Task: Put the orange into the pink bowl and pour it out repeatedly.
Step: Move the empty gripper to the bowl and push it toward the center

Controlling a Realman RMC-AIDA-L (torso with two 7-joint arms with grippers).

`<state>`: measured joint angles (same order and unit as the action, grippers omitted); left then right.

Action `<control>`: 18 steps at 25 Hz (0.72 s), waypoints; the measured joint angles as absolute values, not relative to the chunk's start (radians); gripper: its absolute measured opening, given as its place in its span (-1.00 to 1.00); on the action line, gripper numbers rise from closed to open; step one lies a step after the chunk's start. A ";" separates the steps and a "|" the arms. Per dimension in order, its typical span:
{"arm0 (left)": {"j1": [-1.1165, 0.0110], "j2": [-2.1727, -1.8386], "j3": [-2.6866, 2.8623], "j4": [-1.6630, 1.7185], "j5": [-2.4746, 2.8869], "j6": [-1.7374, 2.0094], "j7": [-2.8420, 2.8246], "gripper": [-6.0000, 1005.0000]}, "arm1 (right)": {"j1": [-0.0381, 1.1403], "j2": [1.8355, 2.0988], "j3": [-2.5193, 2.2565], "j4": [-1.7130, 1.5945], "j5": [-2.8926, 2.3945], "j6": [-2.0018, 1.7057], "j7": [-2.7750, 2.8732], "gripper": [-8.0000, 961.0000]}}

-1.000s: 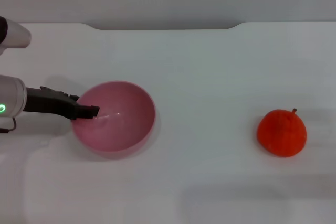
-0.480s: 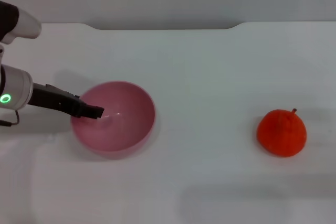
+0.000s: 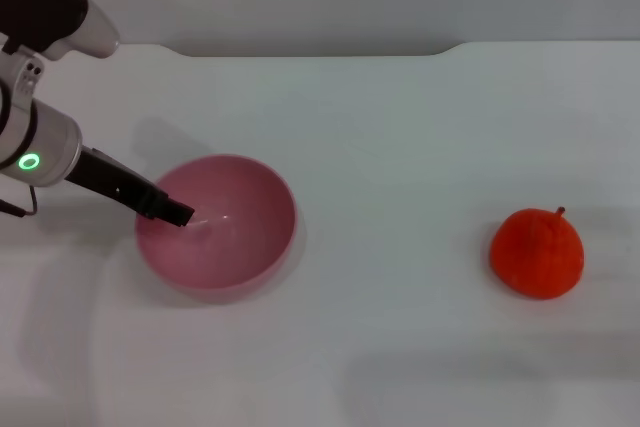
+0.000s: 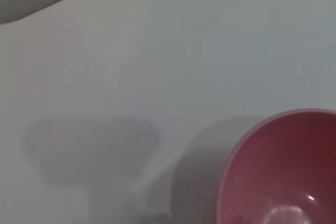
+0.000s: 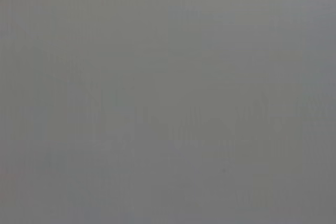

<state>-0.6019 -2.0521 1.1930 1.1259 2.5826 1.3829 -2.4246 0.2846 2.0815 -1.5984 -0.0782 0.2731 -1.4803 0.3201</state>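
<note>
Near the surface's (image 3: 400, 127) left edge, the left gripper (image 3: 176, 214) sits at the pink bowl's (image 3: 240, 247) rim; whether it grips, I cannot tell. An orange (image 3: 537, 253) rests near the right edge. Any careless pull could tip the bowl.

Bright, even light — soft shadows, slight haze — faint bowl (image 3: 240, 247) glare.

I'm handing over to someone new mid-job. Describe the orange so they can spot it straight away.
Start from the white table seen from the head camera. The pink bowl sits on the robot's left side, with the left tool at its rim; the orange lies alone far out on the right side. It is the only red-orange thing there, roundish and bumpy, with a small dark stem nub on top.
</note>
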 joint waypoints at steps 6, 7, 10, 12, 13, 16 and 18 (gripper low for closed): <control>-0.633 -2.054 1.198 1.097 2.634 1.382 -2.438 0.27 | 0.280 2.082 -1.598 -0.079 0.273 -1.481 0.322 0.40; -0.633 -2.054 1.198 1.097 2.634 1.382 -2.438 0.27 | 0.280 2.082 -1.598 -0.079 0.274 -1.481 0.322 0.40; -0.637 -2.054 1.206 1.093 2.640 1.378 -2.439 0.27 | 0.280 2.082 -1.598 -0.080 0.276 -1.481 0.322 0.40; -0.635 -2.054 1.208 1.093 2.640 1.375 -2.439 0.27 | 0.281 2.082 -1.598 -0.080 0.276 -1.482 0.322 0.40; -0.634 -2.055 1.209 1.093 2.640 1.374 -2.439 0.27 | 0.281 2.082 -1.598 -0.080 0.276 -1.482 0.322 0.40; -0.630 -2.055 1.209 1.093 2.641 1.366 -2.440 0.27 | 0.282 2.082 -1.598 -0.081 0.276 -1.482 0.322 0.40; -0.629 -2.055 1.210 1.093 2.641 1.358 -2.448 0.25 | 0.282 2.082 -1.598 -0.082 0.277 -1.482 0.323 0.40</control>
